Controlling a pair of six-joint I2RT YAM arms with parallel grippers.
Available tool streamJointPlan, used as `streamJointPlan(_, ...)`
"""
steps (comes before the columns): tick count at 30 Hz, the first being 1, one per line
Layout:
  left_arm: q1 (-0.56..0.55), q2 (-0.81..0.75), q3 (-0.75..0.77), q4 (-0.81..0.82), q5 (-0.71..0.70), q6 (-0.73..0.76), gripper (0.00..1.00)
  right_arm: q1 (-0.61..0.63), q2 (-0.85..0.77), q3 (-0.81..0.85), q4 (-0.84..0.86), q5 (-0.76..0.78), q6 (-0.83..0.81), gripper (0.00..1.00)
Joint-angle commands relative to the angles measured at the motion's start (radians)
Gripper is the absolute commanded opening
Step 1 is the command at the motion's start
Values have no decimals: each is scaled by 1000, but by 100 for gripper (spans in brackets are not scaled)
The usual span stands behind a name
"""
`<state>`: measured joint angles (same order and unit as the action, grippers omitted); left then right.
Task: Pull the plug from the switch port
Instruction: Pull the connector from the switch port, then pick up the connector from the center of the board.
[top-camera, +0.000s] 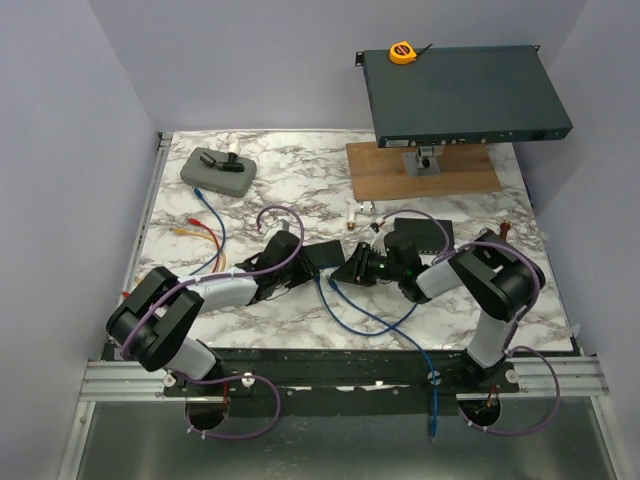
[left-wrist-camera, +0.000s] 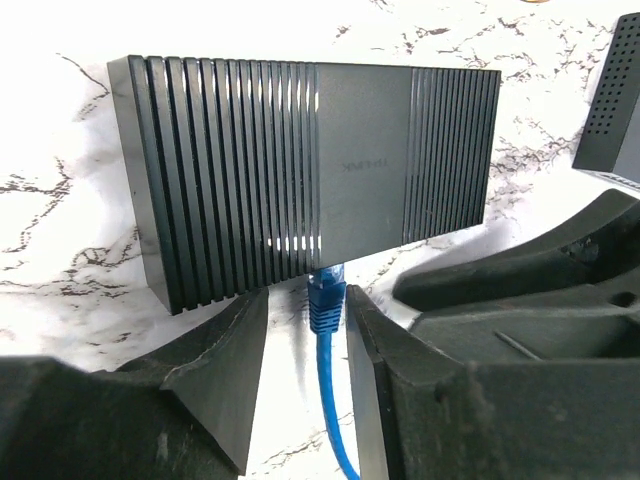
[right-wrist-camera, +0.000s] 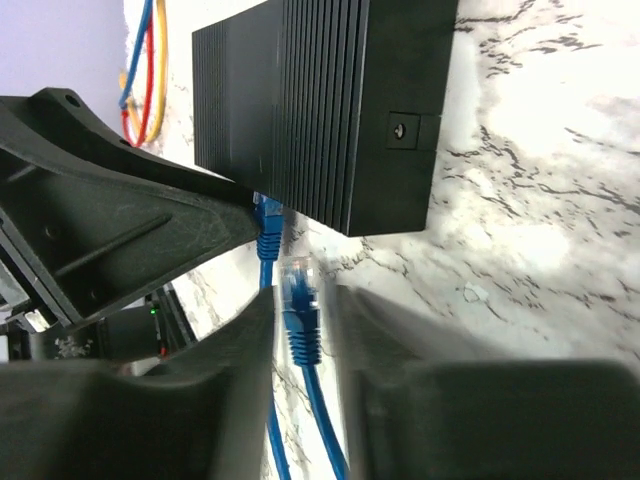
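Straddling a blue network plug (left-wrist-camera: 327, 300) seated in a port on the edge of a small black ribbed switch (left-wrist-camera: 310, 170), the left tool (left-wrist-camera: 306, 305) has its fingers spread, with bare worktop showing on one side of the plug. The switch lies near the middle of the white marbled worktop (top-camera: 300, 180). The right tool (right-wrist-camera: 302, 300) stands slightly spread around a second blue plug (right-wrist-camera: 299, 320), whose clear tip is out of the switch, just beside it.

Top view: I look down from high behind both bases (top-camera: 205, 385). Wrist views: close, between fingers (left-wrist-camera: 215, 380), both sharing the switch (left-wrist-camera: 320, 170) just ahead.
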<state>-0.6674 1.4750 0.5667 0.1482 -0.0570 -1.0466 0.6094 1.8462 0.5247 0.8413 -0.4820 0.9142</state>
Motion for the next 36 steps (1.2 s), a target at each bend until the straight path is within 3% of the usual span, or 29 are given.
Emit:
streamJointPlan(1,6,-51,-20,6,21,-1,39,6,-114,18,-254,126,-97,44)
streamJointPlan(6,5,-107,-30,1,20,0,47,6,-282,45,-488,248,-169,60)
streamJointPlan(10,6,-185,-60,2,23,2,52,21,-457,42,-653,340,-249,63)
streamJointPlan(12,6,-252,-94,7,16,5,52,81,-553,52,-741,421,-320,64)
streamJointPlan(15,6,-362,-169,31,3,-12,55,267,-615,107,-859,621,-398,68)
streamJointPlan(24,6,-671,-370,8,-17,-81,57,484,-512,146,-940,831,-460,68)
streamJointPlan(32,1,-982,-428,-207,-81,-78,56,549,-360,193,-938,942,-471,68)
streamJointPlan(36,-1,-1054,-453,-225,-96,-93,56,550,-301,218,-944,965,-476,67)
